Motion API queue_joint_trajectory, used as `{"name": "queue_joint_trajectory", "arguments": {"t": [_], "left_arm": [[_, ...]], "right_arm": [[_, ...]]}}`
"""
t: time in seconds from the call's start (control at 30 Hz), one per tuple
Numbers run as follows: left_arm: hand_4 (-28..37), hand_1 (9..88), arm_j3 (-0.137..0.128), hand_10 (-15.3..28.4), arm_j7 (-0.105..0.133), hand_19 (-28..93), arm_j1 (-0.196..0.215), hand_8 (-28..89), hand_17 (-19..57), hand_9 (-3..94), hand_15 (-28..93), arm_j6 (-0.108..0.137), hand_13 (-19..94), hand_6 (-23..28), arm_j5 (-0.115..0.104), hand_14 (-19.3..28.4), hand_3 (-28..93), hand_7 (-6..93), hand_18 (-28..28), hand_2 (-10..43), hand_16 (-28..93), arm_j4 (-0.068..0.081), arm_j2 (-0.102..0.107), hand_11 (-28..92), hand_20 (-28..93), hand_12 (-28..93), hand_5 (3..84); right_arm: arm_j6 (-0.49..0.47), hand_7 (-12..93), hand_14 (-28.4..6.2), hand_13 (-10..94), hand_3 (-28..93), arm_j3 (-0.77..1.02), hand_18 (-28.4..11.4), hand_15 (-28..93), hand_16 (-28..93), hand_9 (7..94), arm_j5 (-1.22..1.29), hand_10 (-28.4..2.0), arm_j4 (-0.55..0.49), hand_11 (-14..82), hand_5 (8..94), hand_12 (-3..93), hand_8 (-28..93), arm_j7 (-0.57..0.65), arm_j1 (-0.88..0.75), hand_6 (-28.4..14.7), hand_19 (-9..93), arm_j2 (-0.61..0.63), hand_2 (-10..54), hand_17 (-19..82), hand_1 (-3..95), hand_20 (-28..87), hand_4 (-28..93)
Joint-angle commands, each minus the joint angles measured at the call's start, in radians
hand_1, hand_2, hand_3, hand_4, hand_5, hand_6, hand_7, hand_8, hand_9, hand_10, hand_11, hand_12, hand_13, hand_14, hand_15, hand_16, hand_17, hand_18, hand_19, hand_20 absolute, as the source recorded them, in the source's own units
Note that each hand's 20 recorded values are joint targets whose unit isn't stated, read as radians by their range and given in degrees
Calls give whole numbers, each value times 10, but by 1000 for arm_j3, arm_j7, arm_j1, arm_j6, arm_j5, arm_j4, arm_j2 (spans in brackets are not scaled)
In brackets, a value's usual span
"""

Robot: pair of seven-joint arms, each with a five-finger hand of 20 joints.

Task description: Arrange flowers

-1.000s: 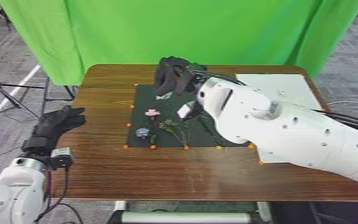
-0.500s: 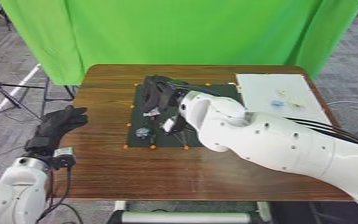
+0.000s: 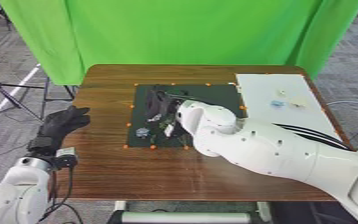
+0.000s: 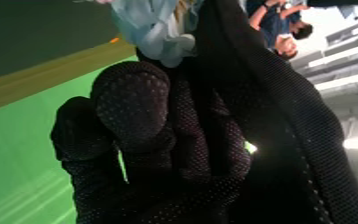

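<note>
In the head view, my right hand (image 3: 158, 104) is over the left part of the dark mat (image 3: 213, 92), with pale petals (image 3: 155, 118) beside it. A blue flower (image 3: 143, 132) and green stems lie nearer the robot. The right wrist view shows my right hand (image 4: 144, 125) closed, its fingers curled. A pale blue-white flower (image 4: 153, 30) is close to its fingertips, partly hidden by the glove; whether they touch I cannot tell. My left hand (image 3: 64, 121) is open beside the table's left edge.
On the right, a white sheet (image 3: 286, 120) holds a light blue flower (image 3: 278, 104) and a small yellowish one (image 3: 300, 102). Orange markers line the mat. The right arm (image 3: 255, 147) crosses the table's near right part, and a green curtain (image 3: 193, 32) hangs behind.
My right hand has moved left and toward the robot over the mat. The right arm has swung toward the robot over the white sheet, uncovering the flowers there. My left hand has barely moved.
</note>
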Motion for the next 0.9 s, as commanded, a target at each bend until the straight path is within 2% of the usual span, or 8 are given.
{"name": "queue_joint_trajectory", "arguments": {"t": [0.03, 0.4, 0.43, 0.47, 0.57, 0.9], "left_arm": [[-265, 294, 17, 165, -12, 240, -13, -84, 31, 510, 233, -21, 389, 29, 5, 203, 585, 159, 147, 171, -40, 9, -15, 231, 145, 83, 527], [-262, 297, 13, 165, -8, 238, -11, -85, 30, 509, 235, -21, 388, 29, 3, 204, 582, 159, 147, 171, -41, 8, -16, 231, 146, 84, 528], [-262, 297, 11, 165, -9, 238, -7, -84, 30, 509, 235, -20, 388, 29, 3, 204, 582, 159, 147, 171, -41, 6, -17, 231, 146, 83, 528], [-262, 297, 15, 165, -12, 238, -15, -84, 30, 509, 235, -26, 388, 29, 4, 204, 582, 159, 147, 171, -40, 11, -17, 231, 146, 84, 528], [-262, 298, 15, 165, -13, 238, -17, -84, 30, 509, 235, -31, 388, 30, 5, 204, 580, 158, 147, 172, -41, 12, -16, 231, 146, 83, 528], [-260, 295, 8, 165, -29, 244, -11, -83, 25, 507, 236, -40, 387, 31, 9, 203, 586, 158, 151, 170, -40, 7, -17, 230, 149, 84, 524]], "right_arm": [[45, 162, -65, 782, 567, -29, -187, 619, 358, 815, -92, -109, 68, 27, 808, 340, 53, 2, -6, 18, 874, -24, -95, 446, 622, 595, -170], [42, 169, -64, 780, 569, -31, -186, 617, 358, 812, -111, -107, 96, 30, 803, 336, 48, 15, -13, 21, 871, -16, -95, 442, 618, 594, -172], [39, 170, -64, 779, 568, -29, -186, 617, 358, 810, -111, -106, 99, 29, 803, 335, 48, 12, -16, 21, 871, -17, -95, 441, 618, 594, -173], [43, 170, -64, 778, 568, -30, -186, 617, 358, 810, -107, -106, 100, 29, 803, 335, 47, 17, -17, 21, 871, -14, -95, 441, 619, 594, -173], [31, 171, -65, 775, 568, -26, -186, 616, 358, 806, -110, -105, 103, 30, 799, 336, 47, 17, -21, 22, 869, -11, -95, 438, 618, 594, -173], [5, 172, -74, 758, 582, -10, -187, 610, 354, 779, -101, -103, 94, 46, 771, 316, 49, 17, -34, 26, 854, 11, -95, 426, 596, 592, -159]]}}
